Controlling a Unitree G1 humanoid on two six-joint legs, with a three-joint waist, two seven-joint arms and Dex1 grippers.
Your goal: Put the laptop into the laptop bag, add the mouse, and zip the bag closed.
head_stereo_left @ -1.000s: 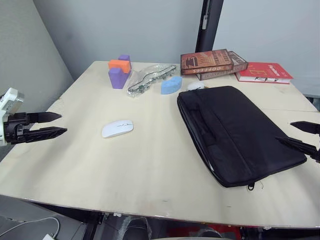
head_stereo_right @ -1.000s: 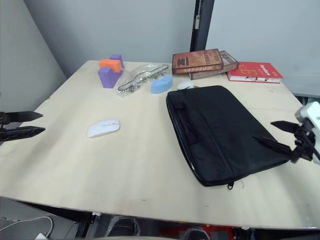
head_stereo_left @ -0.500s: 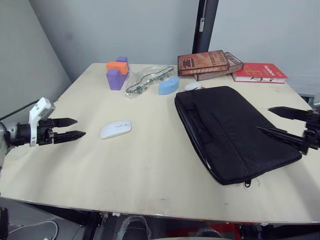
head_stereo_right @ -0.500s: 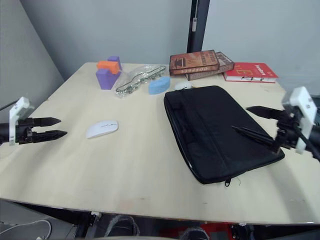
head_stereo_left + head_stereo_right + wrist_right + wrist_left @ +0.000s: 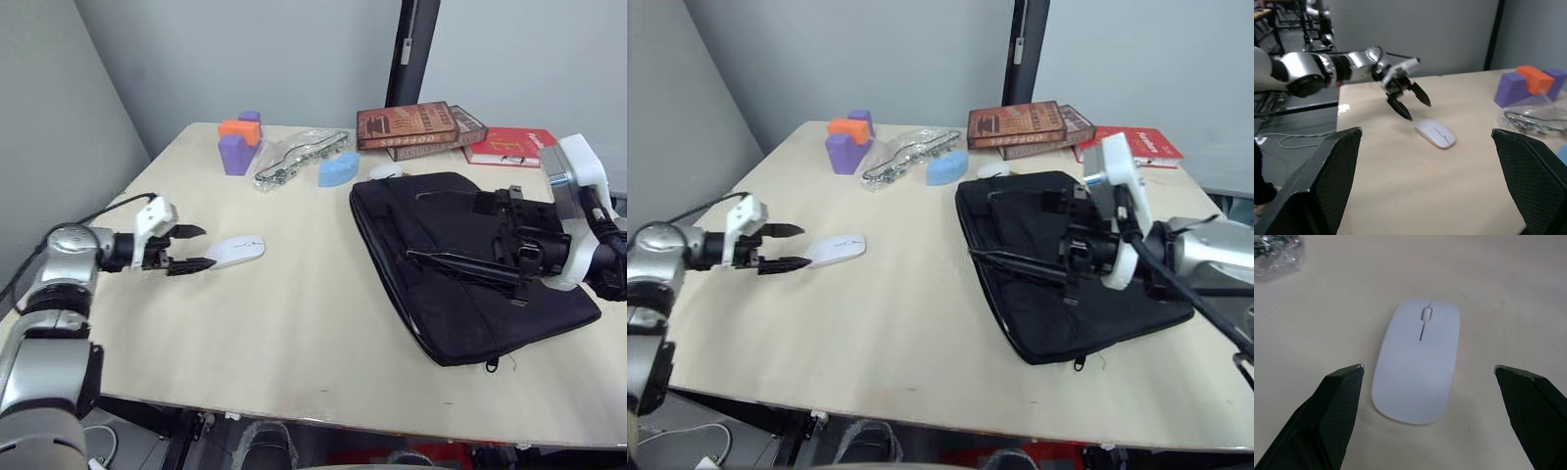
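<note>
The white mouse (image 5: 235, 251) lies flat on the table's left half. My left gripper (image 5: 201, 248) is open just left of it at table height, with the mouse (image 5: 1418, 360) lying ahead between its fingertips (image 5: 1347, 382), untouched. The black laptop bag (image 5: 460, 294) lies flat on the right half, its zipper pull (image 5: 493, 365) at the near edge. Above the bag's middle my right gripper (image 5: 416, 227) hovers open, pointing left, with nothing between its fingers. Its wrist view looks across to the mouse (image 5: 1435, 133) and the left gripper (image 5: 1408, 100). The laptop is out of view.
At the back of the table stand purple and orange blocks (image 5: 238, 145), a clear plastic package (image 5: 299, 157), a blue foam piece (image 5: 337, 168), a white egg-shaped lump (image 5: 385, 171), stacked brown books (image 5: 421, 125) and a red book (image 5: 505, 147). The near table edge (image 5: 313, 416) runs below.
My left gripper has moved right, up to the mouse. My right gripper has swung left from the bag's right edge to above its middle. Both stay open.
</note>
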